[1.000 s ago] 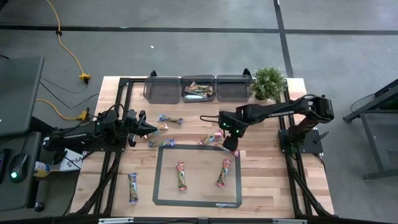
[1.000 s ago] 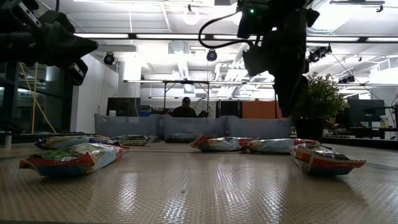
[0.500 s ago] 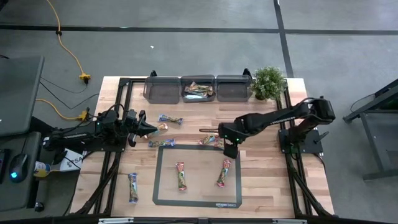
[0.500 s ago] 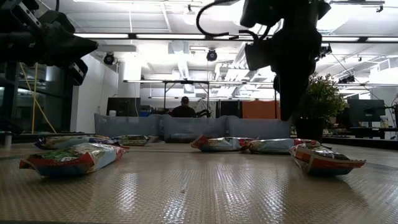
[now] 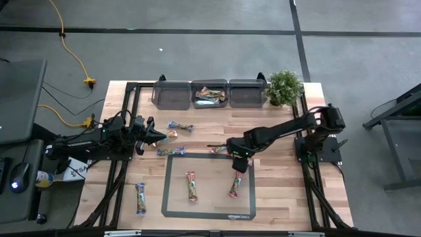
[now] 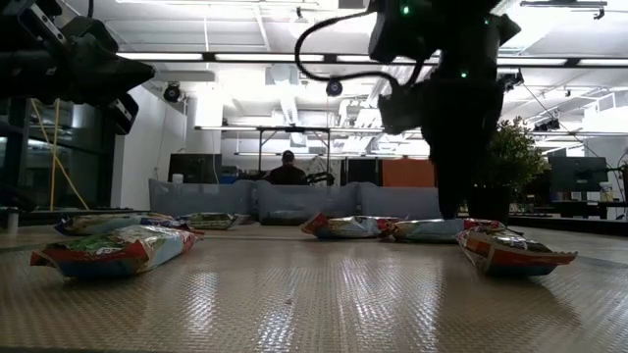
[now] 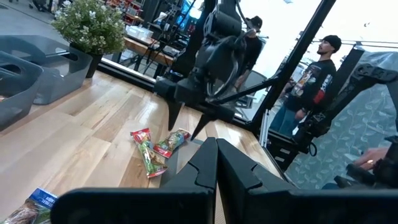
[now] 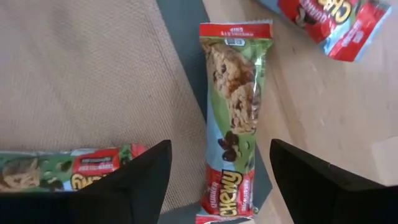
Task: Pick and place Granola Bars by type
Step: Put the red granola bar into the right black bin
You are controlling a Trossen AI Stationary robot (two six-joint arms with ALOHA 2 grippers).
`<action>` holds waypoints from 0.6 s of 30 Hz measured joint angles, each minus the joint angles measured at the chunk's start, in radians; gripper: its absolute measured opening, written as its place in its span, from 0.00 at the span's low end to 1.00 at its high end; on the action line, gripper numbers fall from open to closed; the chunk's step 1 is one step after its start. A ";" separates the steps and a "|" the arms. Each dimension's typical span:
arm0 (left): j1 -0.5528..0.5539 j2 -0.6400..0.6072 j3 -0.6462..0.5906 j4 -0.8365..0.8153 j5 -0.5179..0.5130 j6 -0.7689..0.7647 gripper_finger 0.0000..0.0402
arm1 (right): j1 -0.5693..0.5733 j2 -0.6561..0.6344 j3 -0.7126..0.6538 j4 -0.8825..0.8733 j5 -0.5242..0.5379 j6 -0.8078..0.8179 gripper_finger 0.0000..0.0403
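Green-and-red granola bar (image 8: 231, 118): lies flat across the mat's edge (image 8: 186, 56) on the bench (image 8: 323, 112), directly beneath the right tool (image 8: 217, 180), whose released fingers straddle it for pickup; left tool (image 5: 156, 136) clenched, idle, well apart.

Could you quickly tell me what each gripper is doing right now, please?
Left gripper: shut, empty.
Right gripper: open above a green bar.

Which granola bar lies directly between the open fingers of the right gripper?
The green Chewy bar lying across the mat's dark border, centred under the right gripper. The other green bar lies wholly on the mat.
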 joint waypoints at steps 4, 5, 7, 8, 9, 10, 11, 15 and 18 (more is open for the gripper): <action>0.000 0.000 0.000 0.000 0.000 0.000 0.00 | -0.008 0.024 0.000 0.016 -0.006 0.022 0.64; 0.000 0.000 0.000 0.000 0.000 0.000 0.00 | -0.011 0.032 0.000 0.025 -0.006 0.023 0.64; 0.000 0.000 0.000 0.000 0.000 0.000 0.00 | -0.016 0.043 0.000 0.046 -0.010 0.033 0.64; 0.000 0.000 0.000 0.000 0.000 0.000 0.00 | -0.020 0.049 0.000 0.054 -0.014 0.039 0.64; 0.000 0.000 0.000 0.000 0.000 0.000 0.00 | -0.024 0.053 0.000 0.056 -0.019 0.041 0.64; 0.000 0.000 0.000 0.000 0.000 0.000 0.00 | -0.027 0.058 0.000 0.057 -0.023 0.041 0.64; 0.000 0.000 0.000 0.000 0.000 0.000 0.00 | -0.031 0.062 0.000 0.059 -0.022 0.041 0.64; 0.000 0.000 0.000 0.000 0.000 0.000 0.00 | -0.045 0.066 0.000 0.062 -0.023 0.042 0.64; 0.000 0.000 0.000 0.000 0.001 0.000 0.00 | -0.058 0.066 0.000 0.063 -0.025 0.044 0.64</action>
